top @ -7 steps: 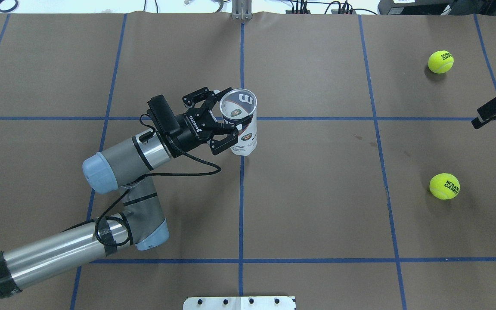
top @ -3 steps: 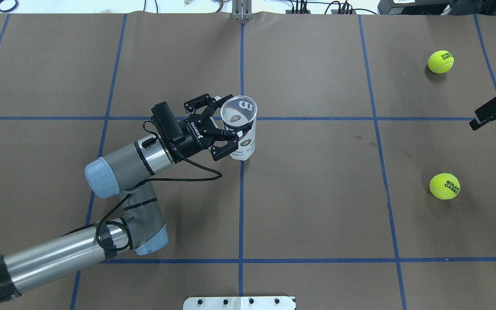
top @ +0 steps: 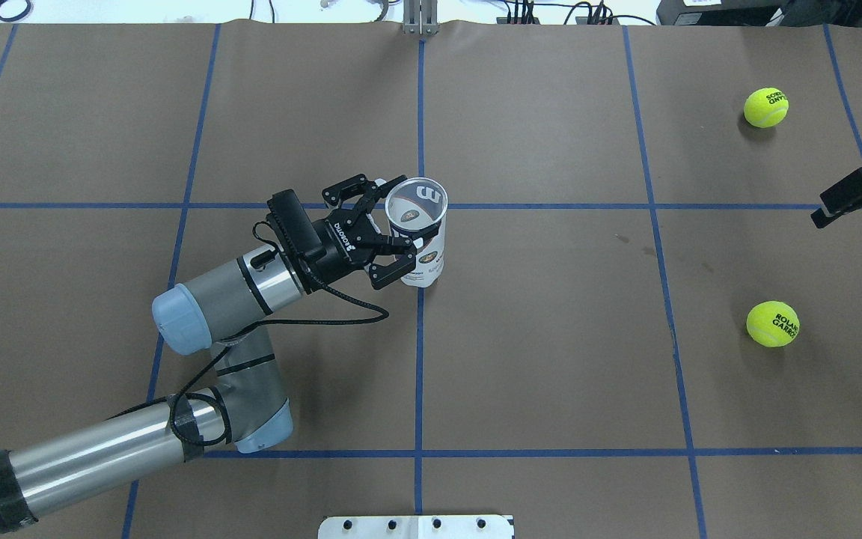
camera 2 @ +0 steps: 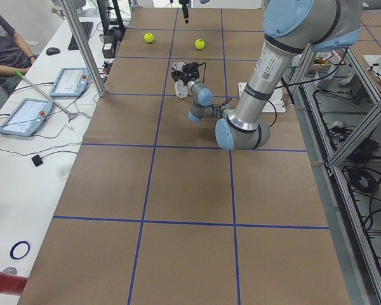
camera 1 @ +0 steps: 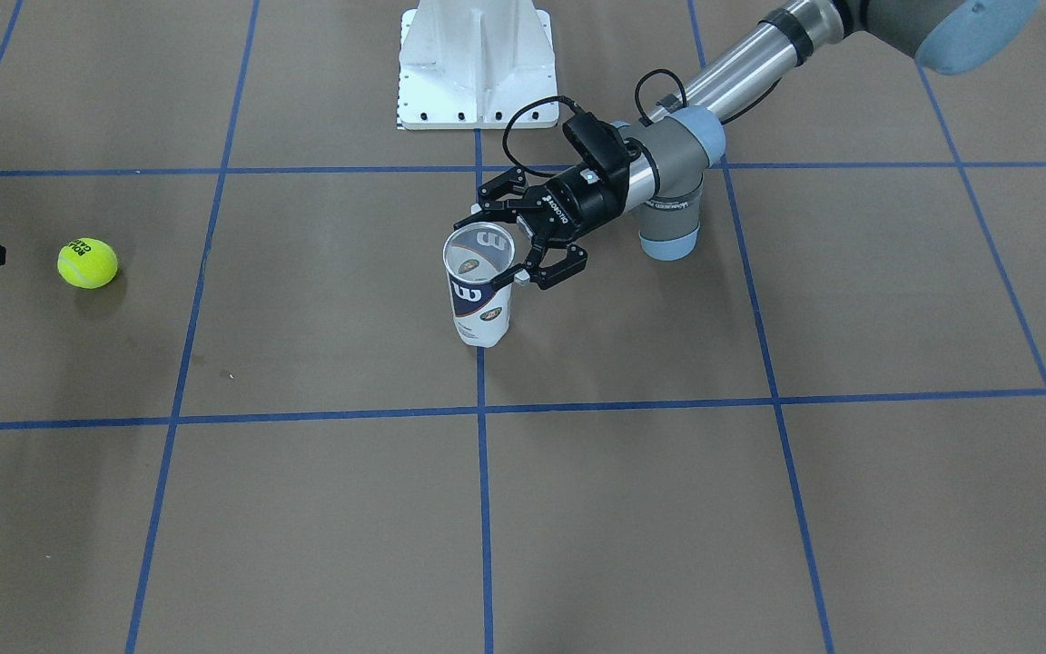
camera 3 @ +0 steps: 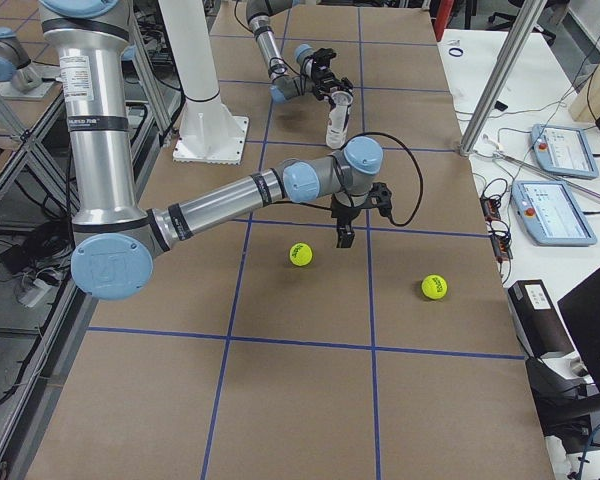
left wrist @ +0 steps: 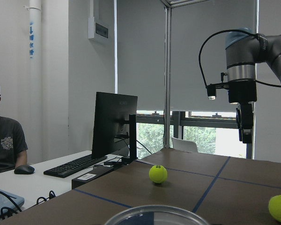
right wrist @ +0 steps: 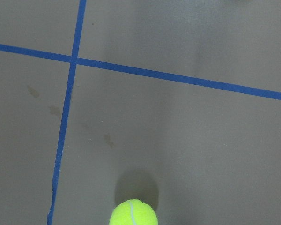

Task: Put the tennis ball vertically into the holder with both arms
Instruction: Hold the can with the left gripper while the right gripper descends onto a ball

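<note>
The left gripper (top: pixel 392 222) has its jaws closed on the holder (top: pixel 426 256). One finger is on each side just below the rim, and both touch the clear wall. The holder is upright with its mouth up, at the middle of the table (top: pixel 551 359). Its base is over the centre blue line (top: pixel 419 374). Whether the base touches the paper I cannot tell. The left arm (top: pixel 229 288) comes to it from the robot's left, with the wrist level beside the holder's top.

The right gripper (camera 3: pixel 344 236) points straight down above the paper on the robot's right side and touches nothing. How wide its jaws are I cannot tell. The overhead view cuts it at the edge, and in the side views it is too small.

The near ball (top: pixel 773 323) lies on the paper close to this gripper and shows at the lower edge of the right wrist view. The far ball (top: pixel 766 107) lies on the same side, further from the robot. Both balls are well apart from the holder, and between them is brown paper with blue lines.

Behind the arms stands the white pedestal (camera 1: pixel 478 64). Across the table from the robot is a white desk (camera 2: pixel 25 159) with two tablets (camera 2: pixel 22 116), a keyboard (left wrist: pixel 75 165) and a monitor (left wrist: pixel 114 124). A person (camera 2: pixel 0 38) sits at it.
</note>
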{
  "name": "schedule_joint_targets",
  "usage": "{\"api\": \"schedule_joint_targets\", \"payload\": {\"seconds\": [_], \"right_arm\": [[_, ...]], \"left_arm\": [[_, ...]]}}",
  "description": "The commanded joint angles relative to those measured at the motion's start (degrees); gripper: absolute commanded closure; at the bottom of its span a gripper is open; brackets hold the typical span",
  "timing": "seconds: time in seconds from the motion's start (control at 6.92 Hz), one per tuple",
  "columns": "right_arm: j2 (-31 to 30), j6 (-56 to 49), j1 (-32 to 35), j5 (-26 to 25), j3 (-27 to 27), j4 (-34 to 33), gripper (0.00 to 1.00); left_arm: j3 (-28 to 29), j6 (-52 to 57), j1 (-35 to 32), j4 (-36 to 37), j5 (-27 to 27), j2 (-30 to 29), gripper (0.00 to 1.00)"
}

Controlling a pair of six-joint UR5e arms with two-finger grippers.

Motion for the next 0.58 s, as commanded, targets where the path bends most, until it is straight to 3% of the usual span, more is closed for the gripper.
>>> {"api": "schedule_joint_targets", "payload": {"seconds": [0.0, 0.29, 0.43], "right_arm": [[0.00, 0.58, -0.56, -0.06, 0.26, 0.01, 0.01], [0.00, 2.15, -3.96, -0.85, 0.09, 0.01, 0.01], [-0.08, 4.60, -7.90, -6.51, 0.35, 0.27, 0.01]], "left_arm": [[0.04, 0.06, 0.18, -0.28, 0.78, -0.08, 0.34], [0.04, 0.06, 0.61, -0.19, 0.78, -0.34, 0.34], [-0.04, 0.06, 0.53, -0.10, 0.78, -0.43, 0.34]]}}
